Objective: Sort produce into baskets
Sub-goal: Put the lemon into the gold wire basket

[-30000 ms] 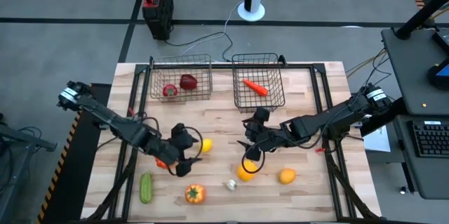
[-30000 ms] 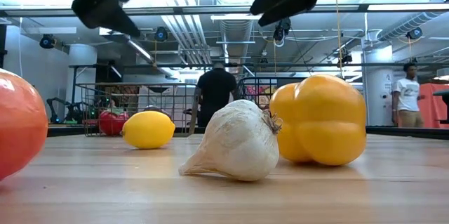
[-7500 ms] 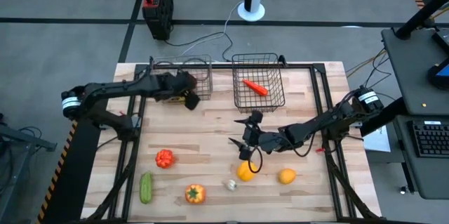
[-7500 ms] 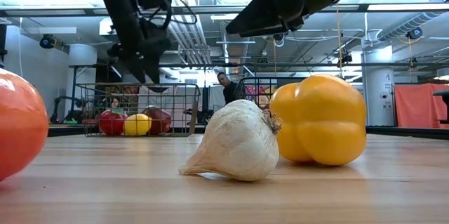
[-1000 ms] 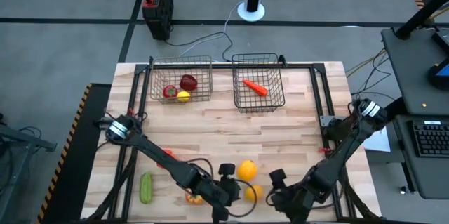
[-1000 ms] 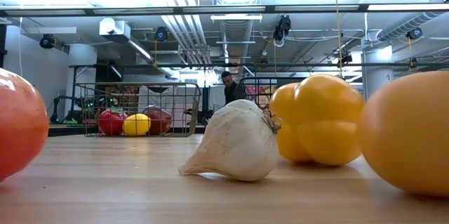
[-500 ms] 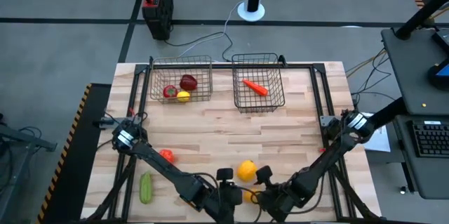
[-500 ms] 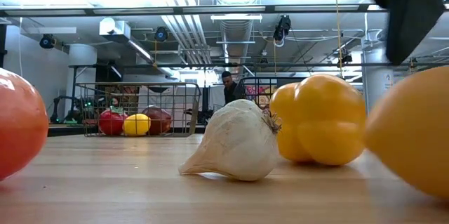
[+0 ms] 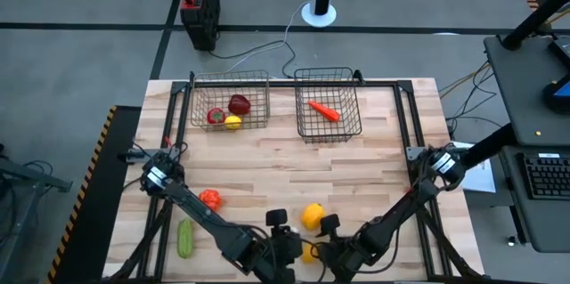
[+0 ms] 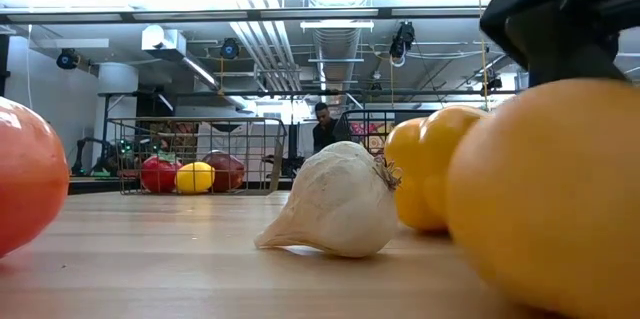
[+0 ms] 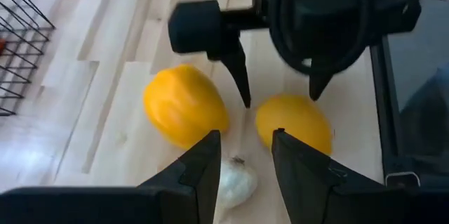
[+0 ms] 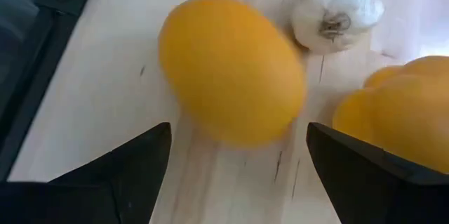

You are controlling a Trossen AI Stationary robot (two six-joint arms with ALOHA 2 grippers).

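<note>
A: 2 wire-mesh baskets (image 9: 230, 97) are sitting at the table's far edge; how many pieces are inside?
B: 3 in the left, 1 tapered carrot (image 9: 323, 109) in the right.
A: And the grippers?
B: The right gripper (image 12: 235, 147) is spreading wide around a smooth orange (image 12: 231, 69), not gripping it. The left gripper (image 11: 242, 164) is hanging narrowly parted and empty above the papery garlic (image 11: 233, 182).

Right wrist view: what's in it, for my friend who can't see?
The right claw hangs open over a round orange fruit on the wooden table. A white garlic bulb lies just past it, with a yellow pepper at the edge.
</note>
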